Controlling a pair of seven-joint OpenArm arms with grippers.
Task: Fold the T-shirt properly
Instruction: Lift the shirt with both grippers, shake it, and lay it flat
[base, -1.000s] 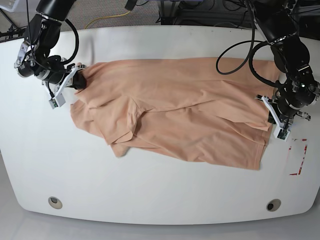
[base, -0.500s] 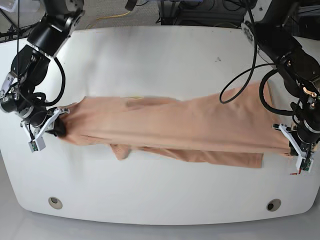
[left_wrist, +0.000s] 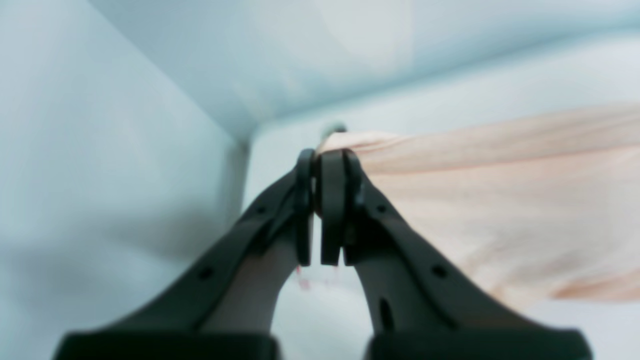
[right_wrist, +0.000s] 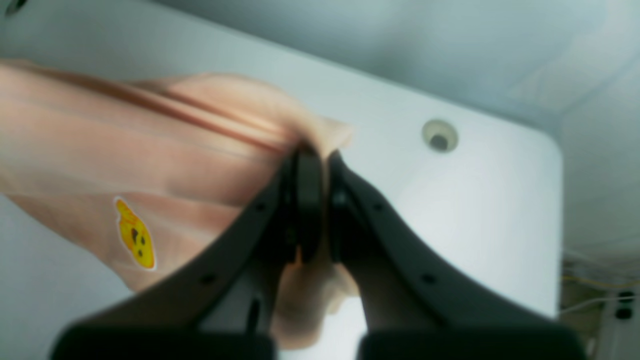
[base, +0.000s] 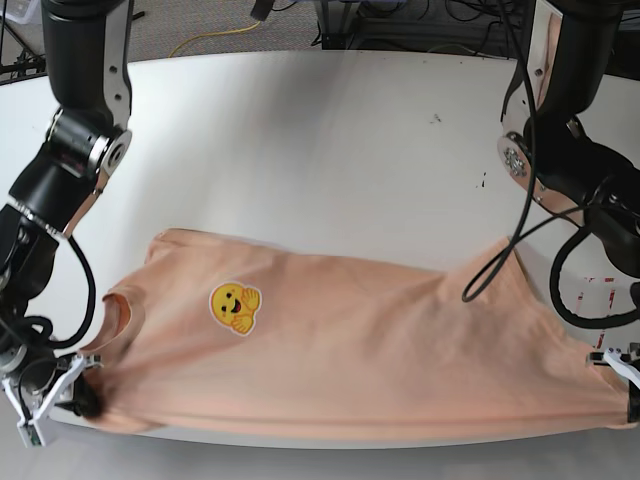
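My main worry at this moment was that the soft peach-pink cotton T-shirt (base: 340, 350) could slide over the near edge of the white desk (base: 300, 150), because both arms were holding its lower border up in the air above the desk. A second risk was that the thin cloth could slip out of one grip under the tension, and then that side would fall and make wrinkles. The left end effector (left_wrist: 320, 210) was pressed together on a bunched corner of the shirt, with the cloth running away to its right in the wrist view. The right end effector (right_wrist: 312, 210) was clamped in the same way on the opposite corner, near the round yellow printed emblem (right_wrist: 135, 240). The shirt was stretched out between them, print upward.
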